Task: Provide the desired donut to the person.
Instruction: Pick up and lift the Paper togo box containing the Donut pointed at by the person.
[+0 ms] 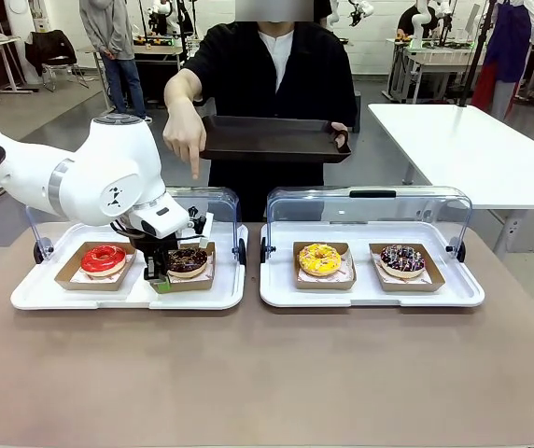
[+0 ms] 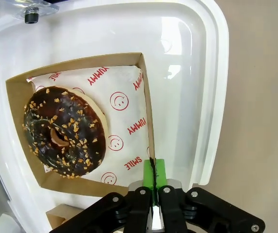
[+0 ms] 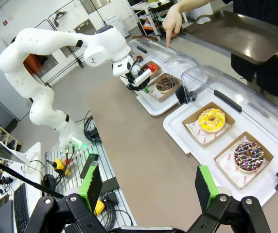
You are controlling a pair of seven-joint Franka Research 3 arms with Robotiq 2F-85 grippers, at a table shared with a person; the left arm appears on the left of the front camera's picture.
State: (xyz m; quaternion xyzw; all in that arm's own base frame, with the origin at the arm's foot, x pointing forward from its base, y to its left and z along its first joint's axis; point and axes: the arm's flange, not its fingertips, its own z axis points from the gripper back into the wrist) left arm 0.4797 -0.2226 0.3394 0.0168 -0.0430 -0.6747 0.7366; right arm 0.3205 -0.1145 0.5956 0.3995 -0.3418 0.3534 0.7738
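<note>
A chocolate donut with nut bits (image 2: pixel 63 131) lies on printed paper in a brown cardboard tray (image 2: pixel 146 97). My left gripper (image 2: pixel 153 170) is shut on that tray's side wall, green pads pinching the cardboard. From the front, the left gripper (image 1: pixel 160 271) sits at the near-left corner of the chocolate donut (image 1: pixel 188 260). The person (image 1: pixel 272 65) points a finger (image 1: pixel 195 170) down toward it and holds a dark serving tray (image 1: pixel 272 140) in the other hand. My right gripper (image 3: pixel 148 189) hangs open high above the table, holding nothing.
A red donut (image 1: pixel 104 259) shares the left white tray (image 1: pixel 80 294). A yellow donut (image 1: pixel 320 259) and a sprinkled dark donut (image 1: pixel 402 260) sit on the right white tray (image 1: pixel 370 297). Clear lids (image 1: pixel 370 201) stand raised behind both trays. A bystander (image 1: pixel 113 37) stands far back.
</note>
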